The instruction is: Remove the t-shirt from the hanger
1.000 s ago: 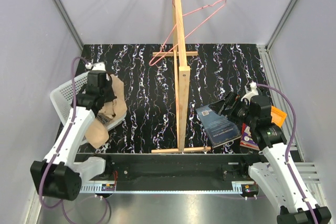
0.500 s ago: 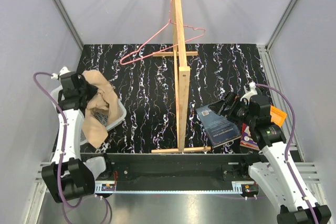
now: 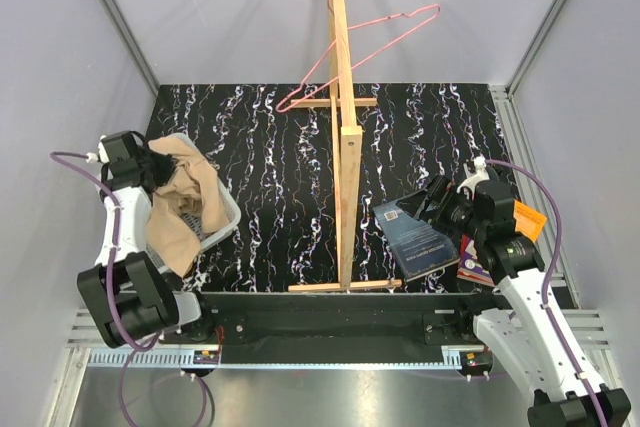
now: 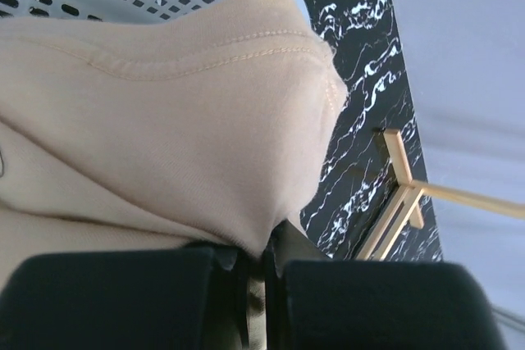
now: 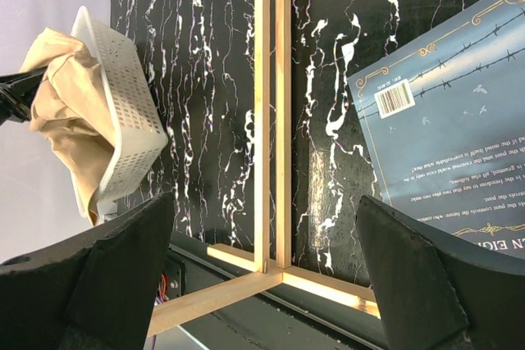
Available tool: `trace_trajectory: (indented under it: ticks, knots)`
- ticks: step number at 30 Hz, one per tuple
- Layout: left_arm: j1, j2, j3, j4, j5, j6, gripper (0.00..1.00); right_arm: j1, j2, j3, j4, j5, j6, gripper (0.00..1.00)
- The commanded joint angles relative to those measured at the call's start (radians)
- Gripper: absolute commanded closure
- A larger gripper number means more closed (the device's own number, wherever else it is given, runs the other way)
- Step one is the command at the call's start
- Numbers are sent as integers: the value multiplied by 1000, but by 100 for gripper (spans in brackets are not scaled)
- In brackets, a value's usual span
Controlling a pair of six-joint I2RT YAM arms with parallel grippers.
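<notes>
T-shirt (image 3: 180, 202), tan and bunched, lies half in a white basket (image 3: 226, 209) at the left of the table (image 3: 280, 177), with one fold spilling over the near rim. The left claw (image 4: 256, 284) is pinched narrow on a fold of it. The pink hanger (image 3: 365, 47) hangs bare and tilted on a wooden stand (image 3: 345, 137), well apart. The right claw (image 3: 437, 197) gapes wide above a book (image 3: 415, 239). Risk: if let go here, the overhanging cloth may slide out, or a pull may tip the basket.
</notes>
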Motion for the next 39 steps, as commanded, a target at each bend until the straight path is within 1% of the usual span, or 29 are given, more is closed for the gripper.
trace_trajectory:
  ticks: [1,2,3,4,5,7,11,14,16,17,19,20,21,22,23,25,26,27,28,29,31,32,33,34,36,37,38,39]
  knots:
    - [6,-41,-45,-8,-91,-166,100,-4,10,7,18,-4,2,0]
    - [6,-60,-94,-3,-120,-205,100,-4,10,7,18,-4,6,0]
    - [8,-75,-114,1,-134,-222,100,-3,12,7,21,-7,5,0]
    - [6,-95,-135,7,-197,-236,100,-3,12,10,19,-9,6,0]
    - [6,-100,-157,24,-214,-246,100,-3,12,9,18,-10,5,0]
    - [9,-79,-156,38,-251,-242,100,-3,13,7,18,-10,3,0]
    - [51,1,-119,24,-219,-224,100,-1,19,7,18,-15,-1,0]
    - [55,21,-128,27,-226,-220,100,-3,21,4,19,-12,3,0]
    - [57,7,-157,27,-240,-222,100,-3,22,1,19,-6,8,0]
    - [57,-2,-166,29,-242,-227,90,-3,22,1,21,-7,8,0]
    - [57,-29,-178,29,-242,-225,62,-3,29,-2,22,-7,13,0]
    - [57,-42,-182,18,-242,-224,39,-3,29,-2,24,-7,13,0]
    - [56,-55,-180,12,-239,-219,33,-3,30,-4,25,-7,14,0]
    - [55,-97,-171,-26,-245,-213,17,-3,33,-1,22,-7,14,0]
    - [57,-112,-162,-42,-246,-208,14,-3,35,-1,24,-4,16,0]
    - [56,-167,-146,-95,-257,-201,13,-3,36,1,22,-1,13,0]
    - [43,-187,-128,-117,-268,-190,10,-3,39,1,24,4,14,0]
    - [25,-233,-117,-134,-289,-178,9,-3,41,1,24,10,13,0]
    - [1,-258,-108,-167,-353,-164,9,-3,44,1,25,11,13,0]
    - [-51,-305,-82,-189,-389,-142,9,-3,49,-1,25,19,11,0]
    - [-101,-357,-71,-236,-476,-128,9,-3,52,-1,27,22,11,0]
    - [-157,-388,-68,-244,-504,-121,9,-3,56,-4,27,24,14,0]
    - [-190,-451,-74,-247,-530,-118,9,-3,58,-2,25,24,14,0]
    - [-255,-480,-79,-237,-565,-104,9,-3,56,-2,25,24,16,0]
    - [-329,-537,-90,-202,-562,-69,9,-3,53,-8,25,33,20,0]
    - [-367,-540,-90,-166,-534,-49,9,-4,50,-8,25,37,23,0]
    - [-451,-527,-91,-148,-514,-6,9,-3,47,-10,27,51,31,0]
    - [-495,-511,-90,-125,-460,17,8,-3,42,-11,27,56,33,0]
